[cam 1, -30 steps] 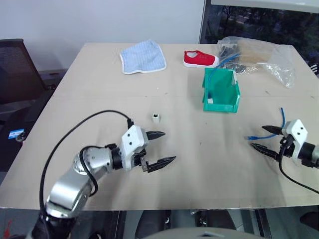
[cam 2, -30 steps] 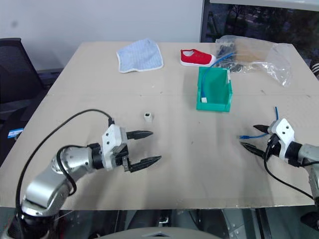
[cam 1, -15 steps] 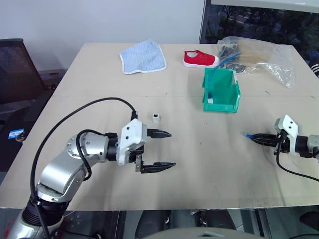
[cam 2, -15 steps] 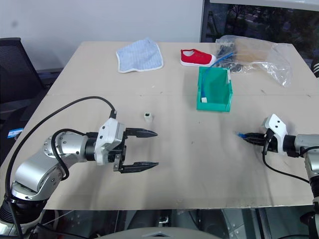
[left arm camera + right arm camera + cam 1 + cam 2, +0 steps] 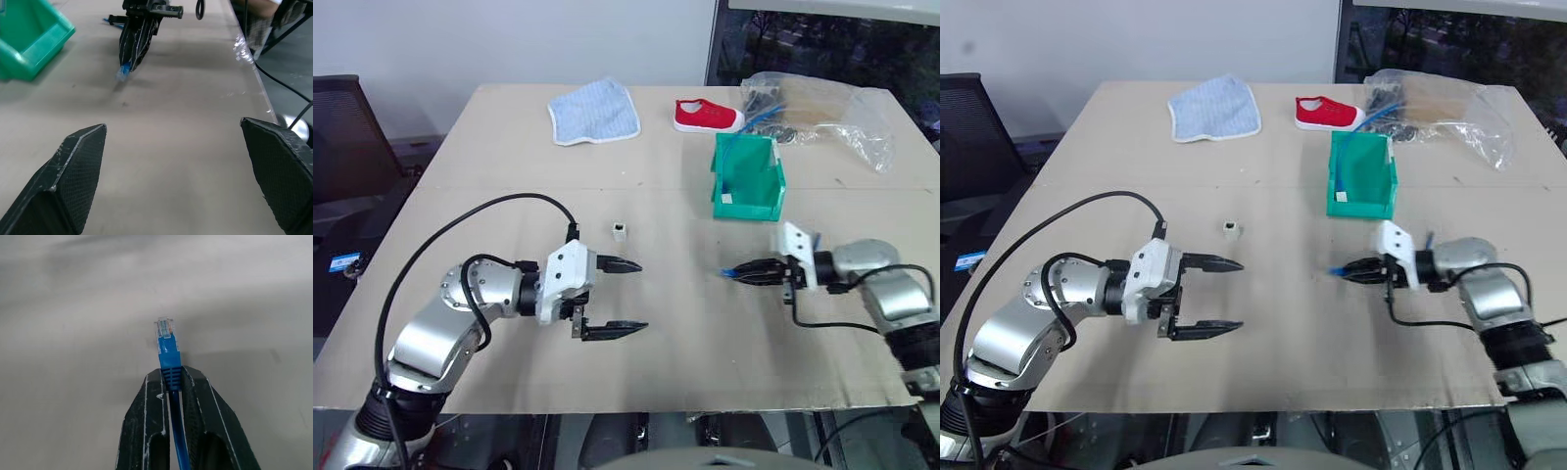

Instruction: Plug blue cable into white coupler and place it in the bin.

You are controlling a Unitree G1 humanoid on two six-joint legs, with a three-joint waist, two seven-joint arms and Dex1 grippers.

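My right gripper is shut on the blue cable just behind its clear plug, which sticks out past the fingertips. It hovers low over the table's middle right, pointing left. My left gripper stands wide open facing it, with nothing between its fingers. In the left wrist view the right gripper and the plug lie straight ahead. The white coupler sits on the table just beyond the left gripper. Farther back on the right stands the green bin.
A blue cloth, a red shoe and a clear plastic bag lie along the far side of the table. A black chair stands off the left edge. Bare tabletop lies between the two grippers.
My right gripper closed on the cable's end and carried it left across the table toward the middle. The left gripper stayed open and nearly in place.
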